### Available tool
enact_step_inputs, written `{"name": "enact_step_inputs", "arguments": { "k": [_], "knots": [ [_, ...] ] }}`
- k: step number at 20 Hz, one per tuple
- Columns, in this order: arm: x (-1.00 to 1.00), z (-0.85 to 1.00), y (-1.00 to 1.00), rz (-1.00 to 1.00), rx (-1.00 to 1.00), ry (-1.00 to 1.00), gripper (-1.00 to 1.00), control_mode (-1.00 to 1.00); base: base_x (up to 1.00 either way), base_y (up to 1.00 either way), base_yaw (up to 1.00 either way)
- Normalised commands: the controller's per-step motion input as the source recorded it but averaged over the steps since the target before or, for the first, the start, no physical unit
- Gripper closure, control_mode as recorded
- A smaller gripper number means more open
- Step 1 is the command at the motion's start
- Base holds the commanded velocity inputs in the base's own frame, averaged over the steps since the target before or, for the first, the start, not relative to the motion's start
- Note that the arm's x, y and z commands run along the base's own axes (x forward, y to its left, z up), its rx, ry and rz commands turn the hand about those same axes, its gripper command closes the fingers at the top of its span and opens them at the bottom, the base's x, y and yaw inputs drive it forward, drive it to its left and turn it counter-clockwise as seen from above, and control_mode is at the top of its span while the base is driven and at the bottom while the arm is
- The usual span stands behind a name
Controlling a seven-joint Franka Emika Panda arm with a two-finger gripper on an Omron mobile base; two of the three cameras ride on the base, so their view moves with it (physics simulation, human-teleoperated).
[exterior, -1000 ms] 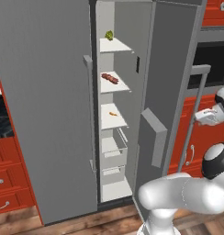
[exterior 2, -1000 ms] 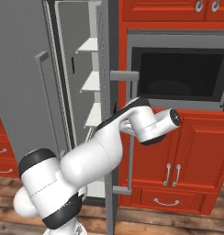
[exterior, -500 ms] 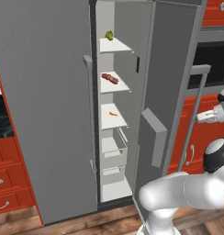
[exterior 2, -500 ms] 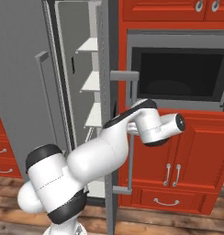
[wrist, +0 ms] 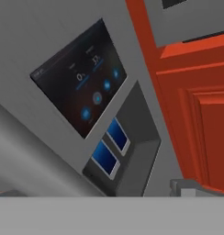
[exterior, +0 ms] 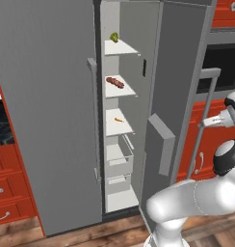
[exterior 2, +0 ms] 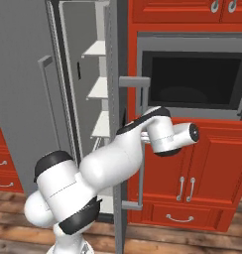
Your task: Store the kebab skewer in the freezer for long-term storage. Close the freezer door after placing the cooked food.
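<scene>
freezer standing open, skewer on a shelf

here the white arm (exterior 2: 108, 163) rises nearest the cameras, bending up from the base toward the outer face of the freezer door (exterior: 179, 72). in the left base view the tool (exterior: 211, 123) sits at about 3 o'clock, just beside the door's long vertical bar handle (exterior: 201, 125); its jaws are released and spread wide, with nothing between them. the hand view looks closely at the door's dark dispenser recess (wrist: 132, 156) with two blue pads, and a dark display panel (wrist: 81, 78) at 11 o'clock from it, red cabinet (wrist: 196, 124) at 3 o'clock.

the freezer door stands swung out, edge-on in the right base view (exterior 2: 115, 99). beyond it the freezer (exterior: 120, 111) shows white shelves and pale drawers (exterior: 118, 161) low down. the kebab skewer (exterior: 115, 82) lies on the second shelf from the top. a small green item (exterior: 114, 36) sits on the shelf above it, at 12 o'clock, and a small orange item (exterior: 119, 119) on the shelf below. farthest right, a dark oven window (exterior 2: 192, 84) is set among the red cabinets.
</scene>
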Motion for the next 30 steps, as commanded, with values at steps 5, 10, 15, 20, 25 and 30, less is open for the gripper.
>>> {"name": "enact_step_inputs", "arguments": {
  "k": [5, 10, 15, 20, 25, 30],
  "knots": [
    [0.14, -0.09, 0.13, 0.00, 0.00, 0.00, -1.00, -1.00, 0.00, 0.00, 0.00],
    [0.00, -0.06, 0.87, 0.01, -0.01, 0.00, -1.00, -1.00, 0.00, 0.00, 0.00],
    [0.00, 0.00, 1.00, 0.03, -0.05, 0.00, -1.00, -1.00, 0.00, 0.00, 0.00],
    [-0.02, 0.00, 1.00, 0.00, -0.12, 0.03, -1.00, -1.00, 0.00, 0.00, 0.00],
    [0.00, 0.00, 1.00, -0.05, -0.16, 0.00, -1.00, -1.00, 0.00, 0.00, 0.00],
    [0.00, 0.00, 1.00, -0.20, -0.14, 0.00, -1.00, -1.00, 0.00, 0.00, 0.00]
  ]
}}
